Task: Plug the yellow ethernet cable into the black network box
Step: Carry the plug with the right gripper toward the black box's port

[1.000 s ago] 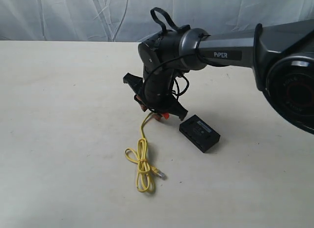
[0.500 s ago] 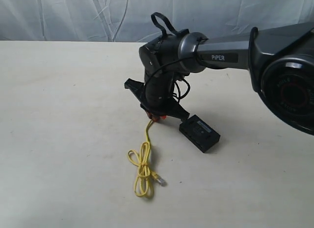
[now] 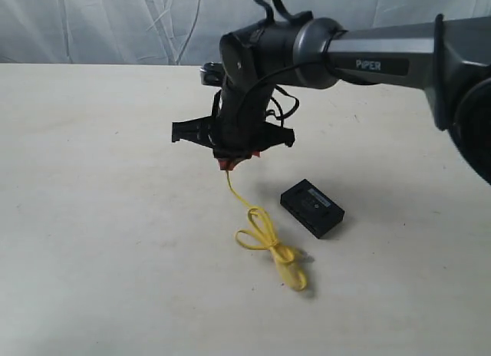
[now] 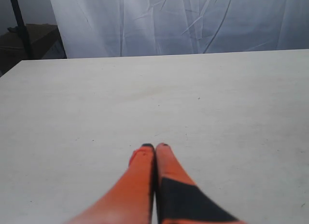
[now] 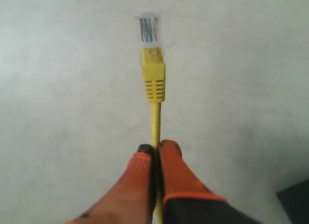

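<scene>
1. My right fingers [image 5: 162, 149] are pinched tight on the yellow ethernet cable [image 5: 155, 119], gripping the cord just behind its yellow boot.
2. The clear plug [image 5: 148, 28] sticks out past my fingertips, free, touching nothing; the black network box [image 5: 295, 205] only shows as a dark corner in the right wrist view.
3. Exterior view: right fingers [image 3: 230, 163] hang above the worktop [image 3: 100, 218], up and left of the black network box [image 3: 312, 208], well apart from it.
4. The yellow ethernet cable [image 3: 261, 227] drops from the fingers down to the left of the box. Its tied loop [image 3: 258, 238] lies near the box's left end, not touching it.
5. The cable's far end [image 3: 299, 281] lies in front of the box, camera side; too small to make out that plug.
6. The box lies flat on the worktop, label strip up. I cannot tell which side has the ports.
7. My left fingers [image 4: 160, 152] are pressed together, holding nothing. Only bare worktop [image 4: 217, 98], a white curtain [image 4: 193, 21] and some dark things at the top left show in that view; the box is not in it.
</scene>
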Robot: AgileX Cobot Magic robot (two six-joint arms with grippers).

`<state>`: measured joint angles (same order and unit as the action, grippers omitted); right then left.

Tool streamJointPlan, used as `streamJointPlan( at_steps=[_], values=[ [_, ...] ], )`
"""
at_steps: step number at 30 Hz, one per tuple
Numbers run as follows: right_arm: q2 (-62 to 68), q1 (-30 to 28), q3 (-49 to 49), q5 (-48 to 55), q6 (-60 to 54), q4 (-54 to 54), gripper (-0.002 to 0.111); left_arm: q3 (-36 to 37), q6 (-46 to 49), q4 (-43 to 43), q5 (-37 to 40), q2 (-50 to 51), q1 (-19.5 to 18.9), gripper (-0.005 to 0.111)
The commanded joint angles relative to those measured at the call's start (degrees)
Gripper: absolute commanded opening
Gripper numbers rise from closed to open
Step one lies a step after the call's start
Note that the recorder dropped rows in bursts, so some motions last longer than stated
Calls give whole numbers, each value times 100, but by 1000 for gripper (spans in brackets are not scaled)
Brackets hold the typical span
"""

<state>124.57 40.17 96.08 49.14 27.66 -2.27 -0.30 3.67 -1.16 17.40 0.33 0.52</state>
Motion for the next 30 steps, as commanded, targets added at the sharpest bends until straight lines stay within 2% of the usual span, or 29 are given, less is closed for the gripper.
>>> streamJointPlan(
  at_steps=[1,4,8,12,16,19,23,26,30],
  values=[
    [-481,-12,19,836,-1934,-274,-1,30,2,31,-74,-33,-30,0],
    [-837,-23,-181,1156,-2654,-300,-1,30,2,31,-74,-33,-30,0],
    [-1429,-295,-802,998,-3284,-633,-1,30,2,31,-74,-33,-30,0],
    [-2043,-1130,-1717,789,-3761,-1084,-1,30,2,31,-74,-33,-30,0],
    [-2311,-1570,-2615,58,-3761,-1084,-1,30,2,31,-50,-33,-30,0],
    [-2320,-1570,-3139,-396,-3761,-1270,-1,30,2,31,-50,-33,-30,0],
    [-2320,-1570,-3624,-451,-3761,-1220,-1,30,2,217,-77,-33,-30,0],
    [-2320,-1570,-3823,-665,-3560,-976,-1,30,2,591,-366,-33,-30,0],
    [-2320,-1570,-3870,-794,-3302,-809,-1,30,2,155,-981,-33,-30,0]
  ],
)
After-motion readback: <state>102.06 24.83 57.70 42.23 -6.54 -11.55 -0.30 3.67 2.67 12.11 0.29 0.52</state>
